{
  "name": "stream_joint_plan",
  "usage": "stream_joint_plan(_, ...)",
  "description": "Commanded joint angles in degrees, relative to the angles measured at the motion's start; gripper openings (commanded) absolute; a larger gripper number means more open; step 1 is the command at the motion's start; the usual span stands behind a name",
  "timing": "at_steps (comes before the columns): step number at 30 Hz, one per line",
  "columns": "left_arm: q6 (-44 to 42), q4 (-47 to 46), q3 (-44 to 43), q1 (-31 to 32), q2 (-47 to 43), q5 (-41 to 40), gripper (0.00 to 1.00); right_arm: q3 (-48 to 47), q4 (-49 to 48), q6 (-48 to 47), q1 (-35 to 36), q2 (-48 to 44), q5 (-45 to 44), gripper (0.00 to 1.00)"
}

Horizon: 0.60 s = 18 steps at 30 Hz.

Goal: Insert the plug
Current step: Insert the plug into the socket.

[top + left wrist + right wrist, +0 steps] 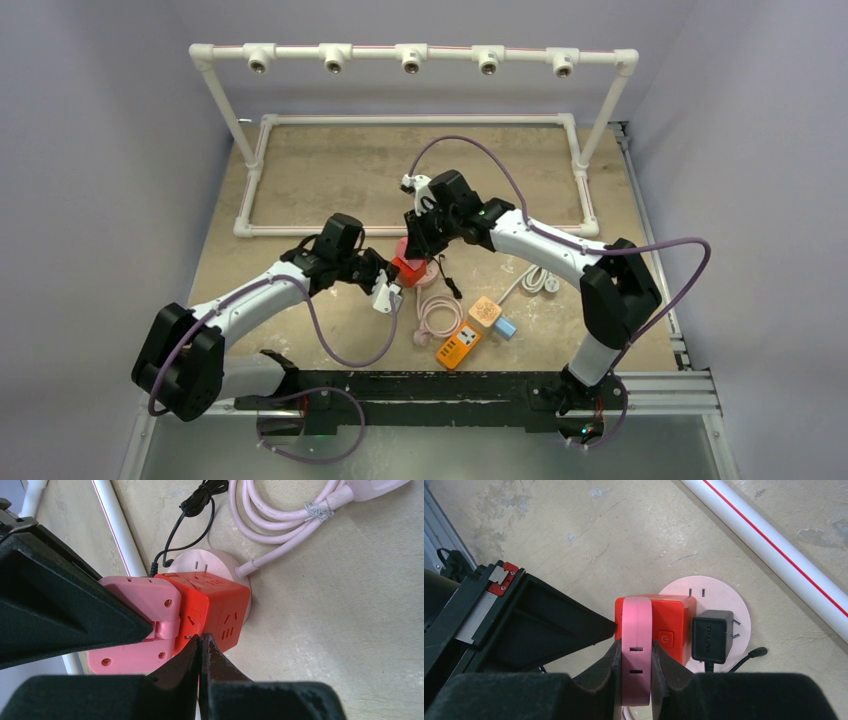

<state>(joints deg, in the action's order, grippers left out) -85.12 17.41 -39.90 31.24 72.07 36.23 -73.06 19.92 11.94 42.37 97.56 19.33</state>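
A red cube socket [670, 625] stands on a round pink socket base [719, 592]; it also shows in the top view [408, 268]. My right gripper [636, 652] is shut on a flat pink plug adapter [636, 630], which is pressed against the cube's left face. A black adapter [711, 638] lies to the right of the cube. My left gripper [201, 639] is shut with nothing between its fingers, its tips touching the cube [220, 605] beside the pink adapter [142, 597]. In the top view the left gripper [390, 288] and right gripper [422, 243] meet at the cube.
A coiled pink cable [437, 315], an orange power strip [459, 347], a small orange block [485, 311], a blue adapter [505, 327] and a white plug [540, 283] lie near the front right. A white PVC pipe frame [415, 119] stands behind.
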Motion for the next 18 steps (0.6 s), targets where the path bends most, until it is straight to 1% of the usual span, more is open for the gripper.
stream_joint_plan(1, -1.5, -0.9, -1.8, 0.5, 0.7, 1.5, 0.00, -0.3, 2.7, -2.2, 0.3, 1.9, -4.0, 0.09)
stream_joint_plan(10, -1.9, 0.6, -2.2, 0.5, 1.3, 2.3, 0.00, 0.9, 3.8, -2.6, 0.3, 3.3, -1.8, 0.05)
stream_joint_plan(18, -1.7, 3.7, -3.0, 0.5, 0.7, 1.7, 0.00, 1.6, 4.0, -3.0, 0.3, 4.0, -4.9, 0.05)
